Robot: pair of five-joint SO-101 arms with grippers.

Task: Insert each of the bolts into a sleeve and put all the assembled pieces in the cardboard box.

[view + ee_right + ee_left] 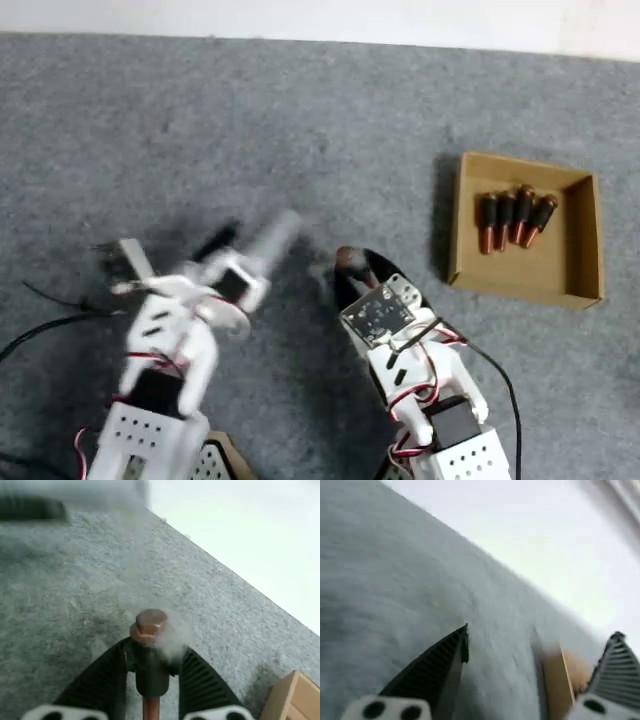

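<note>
1. The desk (200, 120) is covered in grey felt, and a pale strip runs beyond its far edge.
2. The box (470, 220) sits toward the right edge, about midway between the far and near edges, with its open side up.
3. Four pieces (515, 220) lie side by side in the box, close together in the part nearer the far edge. Each is a dark sleeve with copper showing at its ends.
4. The right claw (152, 655) is clamped on a black sleeve (151, 677), with one finger on each side of it.
5. A copper bolt (150, 624) runs through that sleeve. Its hexagonal head sticks out past the fingertips, and a bit of copper shaft shows at the sleeve's other end.
6. In the high view the right claw is near the middle of the desk, nearer the near edge. It is on the left-edge side of the box, with a strip of bare felt between them.
7. The left claw (540, 647) has its fingers (455, 652) wide apart. Felt and a wall of the box show through the gap.
8. In the high view the left claw looks blurred. It is on the left-edge side of the right claw and apart from it, with its tip pointing toward the far right corner.
</note>
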